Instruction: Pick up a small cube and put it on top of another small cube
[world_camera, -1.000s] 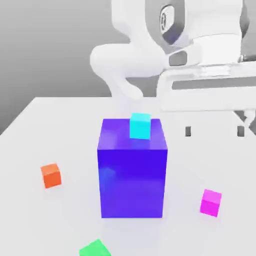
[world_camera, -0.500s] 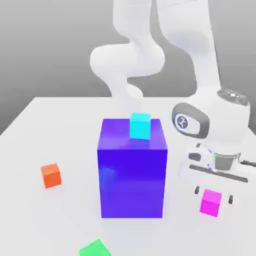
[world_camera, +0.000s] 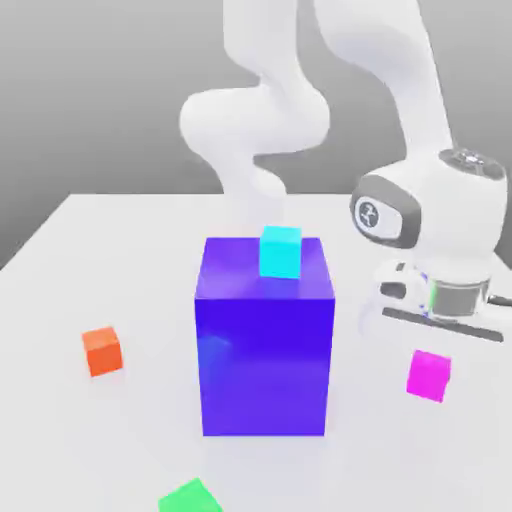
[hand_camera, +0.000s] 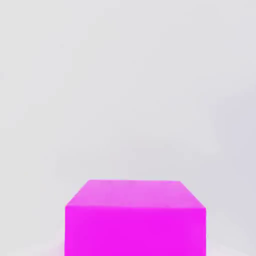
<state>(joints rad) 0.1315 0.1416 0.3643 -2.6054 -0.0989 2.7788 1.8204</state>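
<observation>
Magenta cube (world_camera: 429, 375) below gripper (world_camera: 440, 335), gripper state cannot tell. Cyan cube (world_camera: 280, 252) atop large blue block (world_camera: 264, 350). Orange cube (world_camera: 102, 351) on desk (world_camera: 90, 250).

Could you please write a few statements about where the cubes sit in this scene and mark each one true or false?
1. The cyan cube rests on top of the big blue block. True.
2. The magenta cube is stacked on the orange cube. False: the two are far apart, on opposite sides of the blue block, and the orange cube has nothing on it.
3. The green cube lies at the near edge of the table, in front of the blue block. True.
4. The arm's hand is above the orange cube. False: it hangs directly above the magenta cube, on the exterior view's right.
</observation>
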